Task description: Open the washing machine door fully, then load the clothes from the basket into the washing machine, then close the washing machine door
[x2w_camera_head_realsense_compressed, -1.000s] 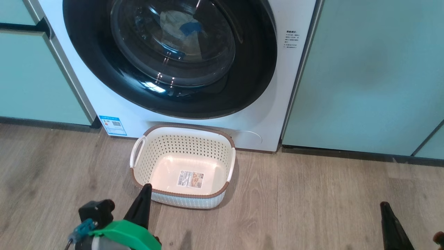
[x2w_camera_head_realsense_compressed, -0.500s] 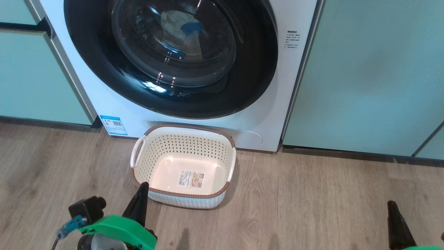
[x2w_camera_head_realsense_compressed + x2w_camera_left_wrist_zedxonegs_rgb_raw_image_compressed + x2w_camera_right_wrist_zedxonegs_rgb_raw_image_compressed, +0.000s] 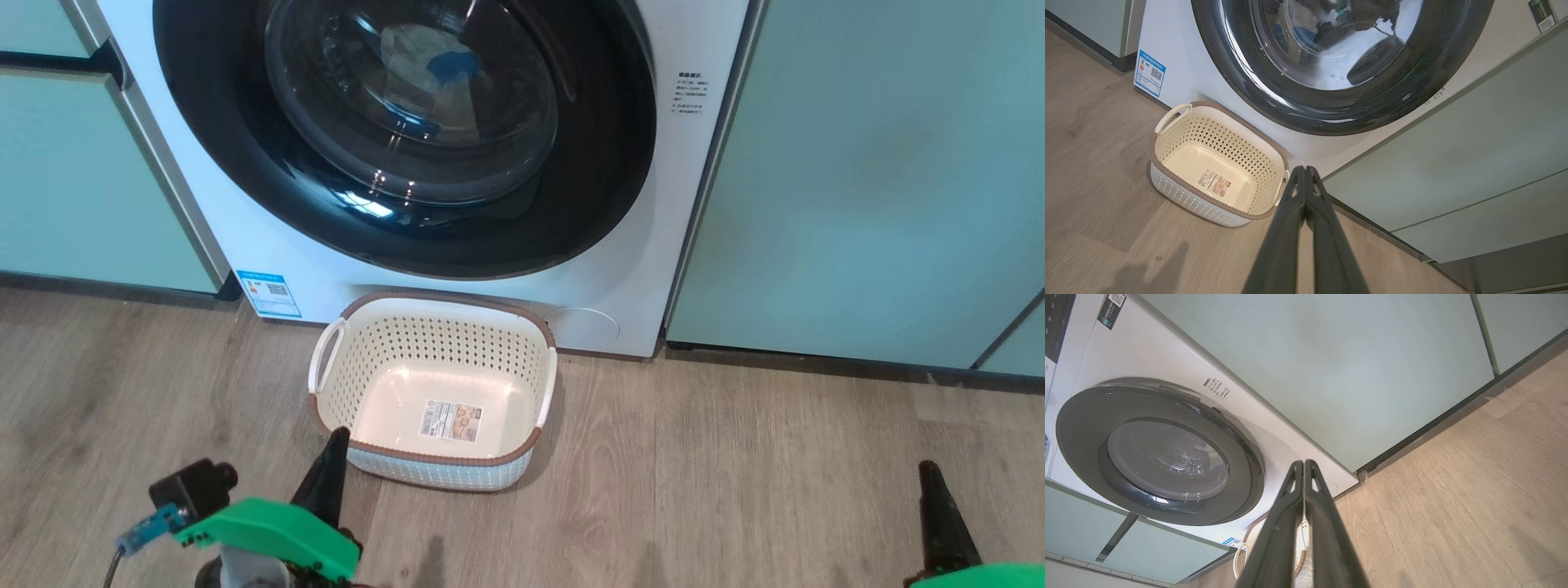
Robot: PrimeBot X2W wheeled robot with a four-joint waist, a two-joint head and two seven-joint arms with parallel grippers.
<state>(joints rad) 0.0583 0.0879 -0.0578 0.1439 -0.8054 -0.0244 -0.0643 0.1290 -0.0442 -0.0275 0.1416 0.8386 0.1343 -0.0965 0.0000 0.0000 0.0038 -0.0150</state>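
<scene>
Both pinched shut and empty, the left end effector (image 3: pixel 1304 170) and right end effector (image 3: pixel 1304 462) hang low, the basket (image 3: pixel 437 327) sits empty, the clothes (image 3: pixel 416 61) look (glare, so maybe) tucked behind the shut washing machine door (image 3: pixel 245 180), so I'd just press its rim to confirm the latch.

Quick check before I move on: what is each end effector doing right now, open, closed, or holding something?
Left end effector: closed, holding nothing.
Right end effector: closed, holding nothing.

The left gripper (image 3: pixel 1305 169), fingers pressed together, hangs beside the basket (image 3: pixel 1184 199) on the floor (image 3: pixel 1090 134), below the closed washing machine door (image 3: pixel 1257 100).
</scene>
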